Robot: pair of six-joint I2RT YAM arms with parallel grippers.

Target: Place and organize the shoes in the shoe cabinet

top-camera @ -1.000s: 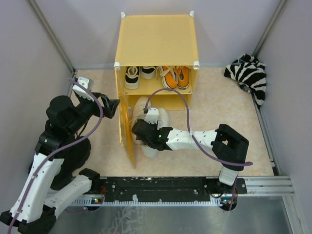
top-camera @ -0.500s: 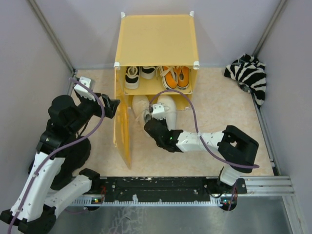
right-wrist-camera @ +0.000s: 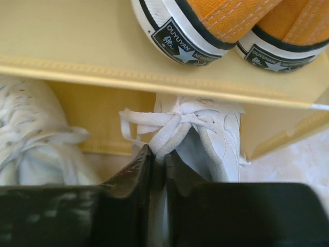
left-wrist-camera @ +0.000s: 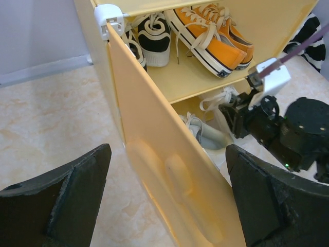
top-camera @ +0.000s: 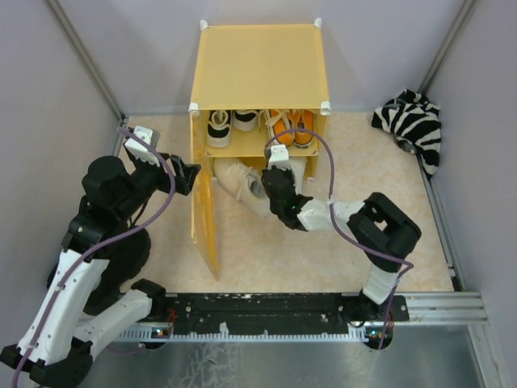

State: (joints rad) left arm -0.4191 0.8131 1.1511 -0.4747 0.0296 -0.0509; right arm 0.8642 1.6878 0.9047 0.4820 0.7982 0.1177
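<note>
The yellow-orange shoe cabinet stands with its door swung open. On its upper shelf sit the black shoes and the orange shoes. My right gripper is shut on the tongue and laces of an off-white shoe, whose toe is under the shelf at the mouth of the lower compartment. A second off-white shoe lies to its left at that opening. My left gripper hangs open beside the door's outer face, holding nothing.
A zebra-striped fabric bundle lies in the back right corner. Grey walls close in the beige floor on both sides. The open door stands between the two arms.
My right gripper has shut on the off-white shoe and carried it from the floor by the door back to the lower compartment. The left arm has barely moved.
</note>
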